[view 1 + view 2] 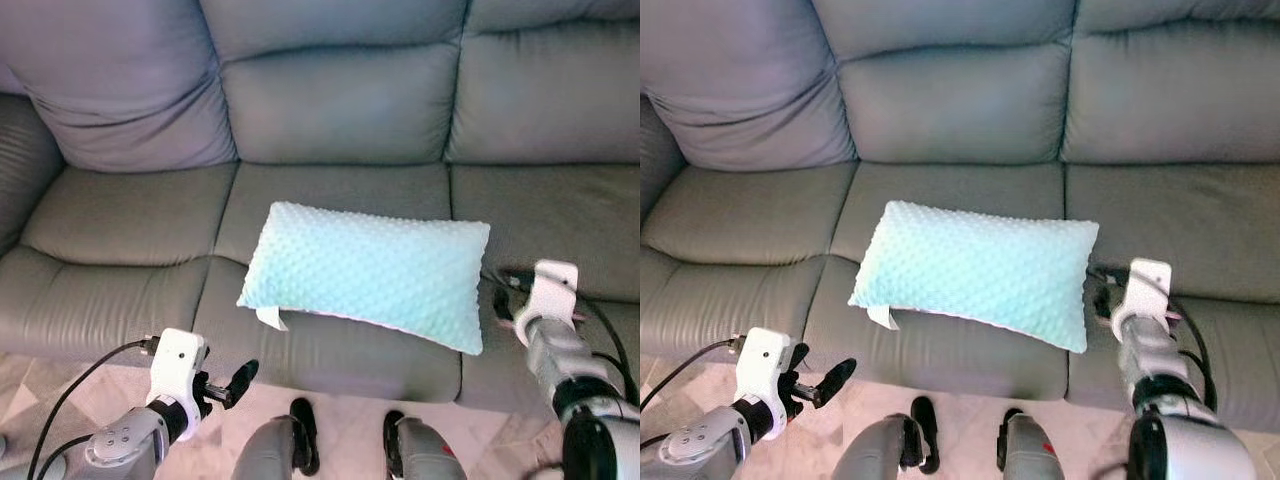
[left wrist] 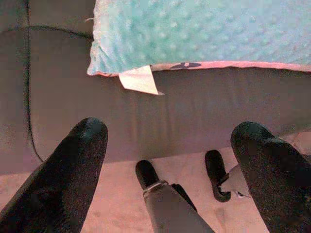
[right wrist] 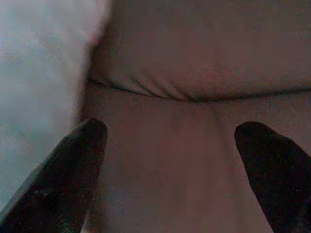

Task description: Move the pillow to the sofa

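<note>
A light teal dotted pillow (image 1: pixel 370 272) lies flat on the middle seat cushion of the grey sofa (image 1: pixel 130 225), with a white tag (image 1: pixel 271 318) hanging at its front left corner. My left gripper (image 1: pixel 240 380) is low in front of the sofa, below and left of that corner. In the left wrist view it stands open (image 2: pixel 170 131) with nothing between its fingers. My right gripper (image 1: pixel 1102 298) is just beside the pillow's right edge. It is open (image 3: pixel 172 130) over the seat cushion, with the pillow (image 3: pixel 39 87) alongside one finger.
The sofa's back cushions (image 1: pixel 340 95) rise behind the pillow, and its left seat ends at an armrest. The seat's front edge (image 1: pixel 330 370) drops to a pale patterned floor (image 1: pixel 60 380). My legs and feet (image 1: pixel 300 440) stand close to the sofa front.
</note>
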Robot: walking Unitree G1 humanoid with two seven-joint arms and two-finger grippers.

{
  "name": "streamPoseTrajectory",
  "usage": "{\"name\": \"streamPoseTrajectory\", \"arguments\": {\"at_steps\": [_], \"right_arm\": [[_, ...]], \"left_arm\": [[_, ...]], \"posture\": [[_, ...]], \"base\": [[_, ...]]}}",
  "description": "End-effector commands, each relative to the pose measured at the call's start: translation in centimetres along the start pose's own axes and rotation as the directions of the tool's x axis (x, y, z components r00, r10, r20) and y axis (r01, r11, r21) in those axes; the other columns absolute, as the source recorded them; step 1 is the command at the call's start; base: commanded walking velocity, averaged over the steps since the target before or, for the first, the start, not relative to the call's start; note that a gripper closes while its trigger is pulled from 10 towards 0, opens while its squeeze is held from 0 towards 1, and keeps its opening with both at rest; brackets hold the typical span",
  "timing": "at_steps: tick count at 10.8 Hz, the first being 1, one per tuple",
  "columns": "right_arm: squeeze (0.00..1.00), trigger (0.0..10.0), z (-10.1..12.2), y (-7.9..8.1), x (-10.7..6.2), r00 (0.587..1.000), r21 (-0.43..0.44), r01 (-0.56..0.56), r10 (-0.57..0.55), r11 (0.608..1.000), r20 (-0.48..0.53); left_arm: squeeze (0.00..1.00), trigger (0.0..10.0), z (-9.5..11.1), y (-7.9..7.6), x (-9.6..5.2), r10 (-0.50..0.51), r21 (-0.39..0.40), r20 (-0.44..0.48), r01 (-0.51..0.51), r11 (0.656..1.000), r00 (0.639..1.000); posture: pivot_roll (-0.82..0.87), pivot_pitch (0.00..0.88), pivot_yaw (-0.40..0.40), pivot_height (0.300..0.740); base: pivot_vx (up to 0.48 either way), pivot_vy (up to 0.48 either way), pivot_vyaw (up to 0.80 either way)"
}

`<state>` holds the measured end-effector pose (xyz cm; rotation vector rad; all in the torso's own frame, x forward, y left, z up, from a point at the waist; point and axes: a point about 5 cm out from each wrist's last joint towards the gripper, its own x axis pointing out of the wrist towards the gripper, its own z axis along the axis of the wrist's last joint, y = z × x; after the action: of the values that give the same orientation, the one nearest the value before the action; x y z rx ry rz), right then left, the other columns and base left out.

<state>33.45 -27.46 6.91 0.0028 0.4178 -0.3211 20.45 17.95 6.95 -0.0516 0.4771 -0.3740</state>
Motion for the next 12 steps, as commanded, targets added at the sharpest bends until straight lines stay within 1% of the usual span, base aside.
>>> {"name": "streamPoseTrajectory", "arguments": {"at_steps": [1, 2, 3, 4, 6, 7, 8, 9, 12], "right_arm": [[0.00, 10.0, -0.8, 1.0, -0.1, 0.998, 0.053, -0.053, 0.054, 0.997, -0.016], [0.00, 10.0, -0.2, 2.2, 0.0, 0.993, 0.113, -0.115, 0.114, 0.987, 0.018], [0.00, 10.0, -0.1, 2.9, -0.1, 0.988, 0.134, -0.156, 0.154, 0.979, 0.026], [0.00, 10.0, 0.0, 3.1, -0.1, 0.987, 0.134, -0.163, 0.161, 0.978, 0.027], [0.00, 10.0, -0.8, 2.5, -0.1, 0.993, 0.078, -0.113, 0.115, 0.991, -0.033], [0.00, 10.0, -1.3, 2.6, -0.2, 0.990, 0.072, -0.121, 0.126, 0.990, -0.061], [0.00, 10.0, -1.6, 3.0, -0.2, 0.983, 0.096, -0.156, 0.164, 0.983, -0.078], [0.00, 10.0, -1.5, 3.6, -0.2, 0.976, 0.125, -0.195, 0.205, 0.973, -0.075], [0.00, 10.0, -0.1, 5.8, -0.3, 0.946, 0.132, -0.320, 0.324, 0.938, -0.008]], "left_arm": [[0.00, 10.0, -0.7, 0.6, -0.8, 0.034, -0.003, -0.039, -0.034, 0.999, 0.999], [0.00, 10.0, -0.9, 0.4, -0.8, 0.032, -0.007, -0.044, -0.033, 0.999, 0.999], [0.00, 10.0, -1.0, 0.1, -0.9, 0.028, -0.009, -0.051, -0.029, 1.000, 0.998], [0.00, 10.0, -1.0, 0.1, -0.9, 0.028, -0.010, -0.054, -0.029, 1.000, 0.998], [0.00, 10.0, -1.0, 0.2, -1.0, 0.032, -0.009, -0.059, -0.032, 0.999, 0.998], [0.00, 10.0, -1.1, 0.1, -1.0, 0.034, -0.009, -0.060, -0.034, 0.999, 0.998], [0.00, 10.0, -1.1, 0.0, -1.0, 0.033, -0.009, -0.061, -0.034, 0.999, 0.998], [0.00, 10.0, -1.1, 0.0, -1.0, 0.035, -0.009, -0.062, -0.035, 0.999, 0.998], [0.00, 10.0, -1.1, -0.1, -0.9, 0.037, -0.012, -0.060, -0.038, 0.999, 0.998]], "posture": [[0.08, 0.393, 0.168, 0.740], [0.08, 0.398, 0.167, 0.740], [0.08, 0.399, 0.168, 0.740], [0.09, 0.402, 0.169, 0.740], [0.09, 0.405, 0.165, 0.740], [0.09, 0.405, 0.163, 0.740], [0.09, 0.406, 0.161, 0.740], [0.09, 0.406, 0.158, 0.740], [0.09, 0.406, 0.150, 0.740]], "base": [[0.000, 0.000, 0.00], [0.000, 0.000, 0.00], [0.000, 0.000, 0.00], [0.000, 0.000, 0.00], [0.000, 0.000, 0.00], [0.000, 0.000, 0.00], [0.000, 0.000, 0.00], [0.000, 0.000, 0.00], [0.000, 0.000, 0.00]]}}
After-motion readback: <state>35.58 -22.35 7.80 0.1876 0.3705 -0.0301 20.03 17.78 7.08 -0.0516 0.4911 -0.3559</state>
